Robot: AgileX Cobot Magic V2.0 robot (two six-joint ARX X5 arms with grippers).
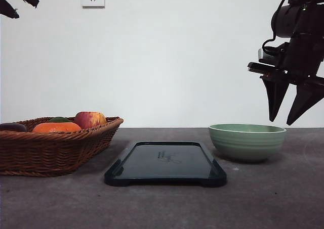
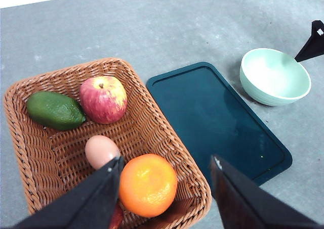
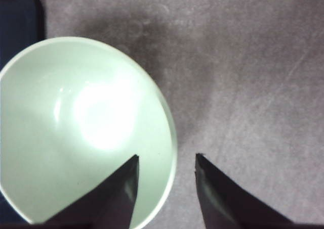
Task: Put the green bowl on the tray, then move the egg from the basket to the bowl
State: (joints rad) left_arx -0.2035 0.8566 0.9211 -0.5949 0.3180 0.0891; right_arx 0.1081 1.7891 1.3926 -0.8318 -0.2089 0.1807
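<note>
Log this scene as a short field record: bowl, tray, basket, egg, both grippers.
bowl: on table right of tray, empty
tray: bare, between basket and bowl
basket: left of tray, holds fruit
egg: in basket beside orange
right gripper: open, above bowl's right rim
left gripper: open, over basket

Even bright overhead light, soft shadow beside green bowl (image 3: 76, 133), glare inside it, glossy tray (image 1: 165, 163) reflections, sharp focus.
</note>
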